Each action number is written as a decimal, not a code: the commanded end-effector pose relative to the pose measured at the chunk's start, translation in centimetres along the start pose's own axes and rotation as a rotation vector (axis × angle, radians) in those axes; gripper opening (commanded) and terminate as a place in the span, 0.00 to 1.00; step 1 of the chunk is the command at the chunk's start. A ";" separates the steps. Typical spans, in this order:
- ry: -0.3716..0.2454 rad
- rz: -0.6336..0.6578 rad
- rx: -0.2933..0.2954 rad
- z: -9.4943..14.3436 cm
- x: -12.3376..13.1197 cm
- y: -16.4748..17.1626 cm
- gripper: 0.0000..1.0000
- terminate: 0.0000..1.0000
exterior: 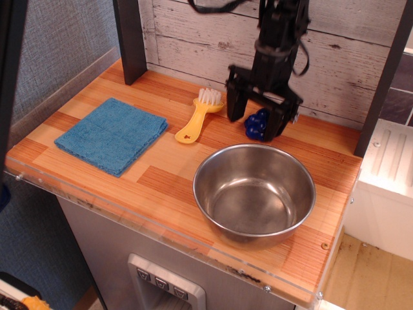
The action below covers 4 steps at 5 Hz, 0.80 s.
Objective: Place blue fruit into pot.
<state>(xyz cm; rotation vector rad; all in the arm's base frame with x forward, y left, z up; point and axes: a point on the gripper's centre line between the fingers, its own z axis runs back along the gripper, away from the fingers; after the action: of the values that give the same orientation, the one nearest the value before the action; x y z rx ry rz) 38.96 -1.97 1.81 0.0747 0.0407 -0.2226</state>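
Blue grapes [257, 124] are being straddled by the spread-apart claw [253, 121]; if closed off-centre, they risk being squirted toward the steel pot [254, 190].

A folded blue cloth [111, 134] lies flat on the left part of the wooden desk [161, 184]. Near it, to the right, a yellow brush [199, 116] with white bristles lies with the bristles toward the back wall of pale wooden planks [193, 39]. A dark post [131, 39] stands at the back left corner.
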 end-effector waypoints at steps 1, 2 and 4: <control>-0.227 -0.061 -0.069 0.9 0.5 -1.5 1.00 0.00; -0.242 -0.084 -0.062 1.0 0.6 -1.9 0.00 0.00; -0.279 -0.102 -0.068 3.6 0.7 -1.9 0.00 0.00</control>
<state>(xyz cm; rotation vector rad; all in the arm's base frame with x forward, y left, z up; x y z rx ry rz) 38.68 -3.92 3.25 -0.0324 -0.1639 -0.3196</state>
